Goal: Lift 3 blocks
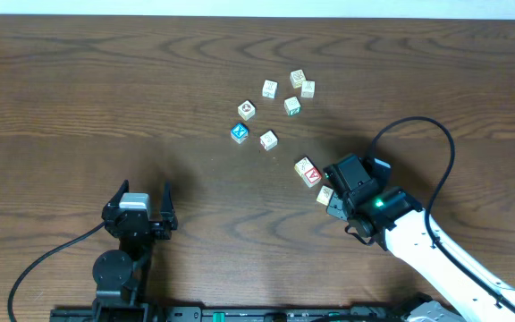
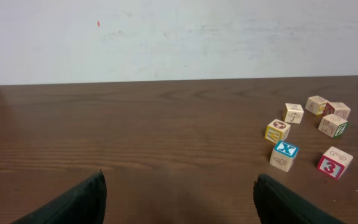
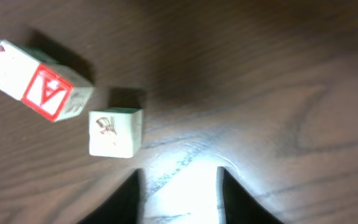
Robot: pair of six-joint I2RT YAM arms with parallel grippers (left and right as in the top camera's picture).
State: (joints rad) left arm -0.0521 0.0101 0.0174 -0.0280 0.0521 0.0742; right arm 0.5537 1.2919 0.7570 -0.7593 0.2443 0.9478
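Three blocks lie near my right gripper (image 1: pixel 336 190). A white-faced block with a red letter A (image 3: pixel 48 94) (image 1: pixel 312 176) lies touching a pale block (image 3: pixel 6 67) (image 1: pixel 303 165). Another pale block with a faint mark (image 3: pixel 115 132) (image 1: pixel 325 194) sits just ahead and left of my right gripper (image 3: pixel 179 177), outside its jaws. The right jaws stand apart over bare, brightly lit wood with nothing between them. My left gripper (image 1: pixel 141 213) (image 2: pixel 179 190) rests wide open and holds nothing, far to the left of these blocks.
A loose group of other cubes lies further back: a blue-faced X cube (image 1: pixel 239 133) (image 2: pixel 284 155), a cube with a red 3 face (image 2: pixel 334 163), and several pale ones (image 1: pixel 292 105). The right arm's black cable (image 1: pixel 436 134) loops above the table.
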